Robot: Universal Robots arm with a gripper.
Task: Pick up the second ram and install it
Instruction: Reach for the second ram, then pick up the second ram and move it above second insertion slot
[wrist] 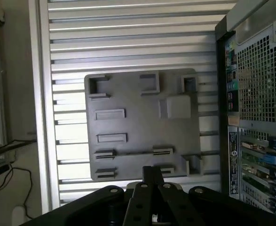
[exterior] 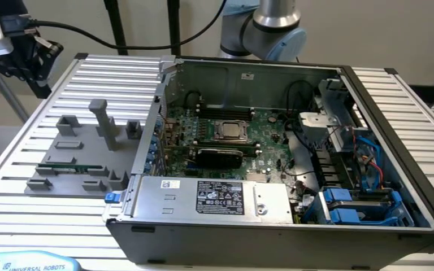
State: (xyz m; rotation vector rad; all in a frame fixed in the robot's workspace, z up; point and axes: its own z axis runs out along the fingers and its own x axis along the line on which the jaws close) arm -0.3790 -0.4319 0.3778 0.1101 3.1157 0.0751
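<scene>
I'm hovering my closed, empty claw (wrist: 152, 175) over the grey plastic tray (wrist: 142, 129), thin green ram stick (exterior: 70, 167) sitting near it; squaring to its long edges is looking key.

Open computer case (exterior: 277, 237) on slatted worktop (exterior: 21, 217), motherboard (exterior: 266, 161) exposed inside. At the exterior view's left, just beside the case, grey fixture plate (exterior: 74, 155) with second ram (exterior: 68, 167) standing on edge in its holders. Arm (exterior: 273, 22) behind case.

an open computer case (exterior: 277, 237) stands on the slatted worktop (exterior: 21, 214). a grey fixture plate (exterior: 74, 153) lies between it and the worktop's side edge.
</scene>
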